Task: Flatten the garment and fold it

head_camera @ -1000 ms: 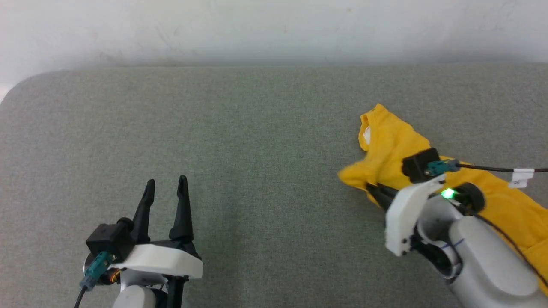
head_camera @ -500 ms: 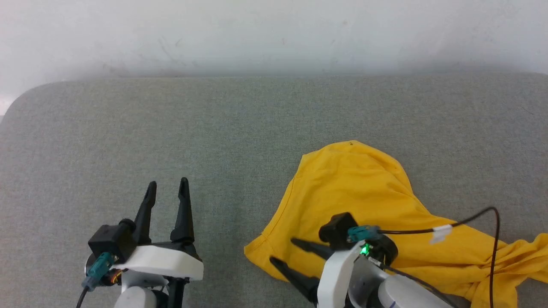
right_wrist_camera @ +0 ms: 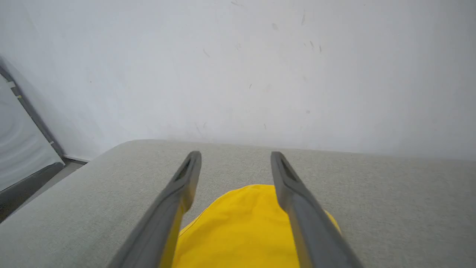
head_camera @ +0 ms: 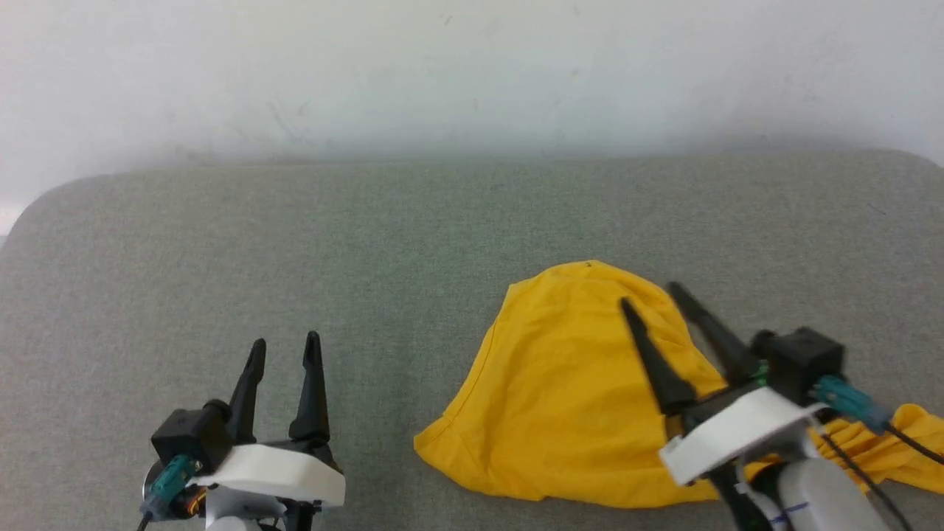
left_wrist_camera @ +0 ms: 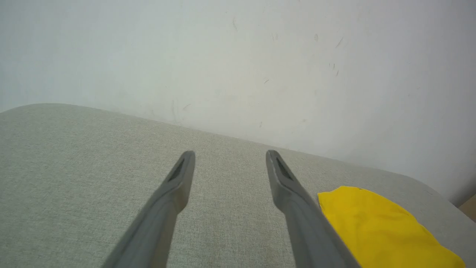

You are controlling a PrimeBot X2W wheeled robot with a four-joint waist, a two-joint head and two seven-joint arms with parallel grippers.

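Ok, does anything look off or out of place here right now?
The shirt is only half flat. Its left part lies spread on the grey surface, but its right end is bunched into folds at the head view's right edge. A tiny dark speck sits near its far edge; hole or stain, I cannot tell.

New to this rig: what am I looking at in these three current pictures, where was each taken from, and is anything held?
This is a wheeled robot with two arms, each ending in a gripper with two long dark fingers. The head view looks down from its head: the left gripper at lower left, the right gripper at lower right. The two wrist views look along each arm's own fingers. On the grey fabric-covered surface lies a bright yellow cloth garment, rumpled, not yet flat or folded. The right gripper is over it. Both grippers are open and hold nothing.
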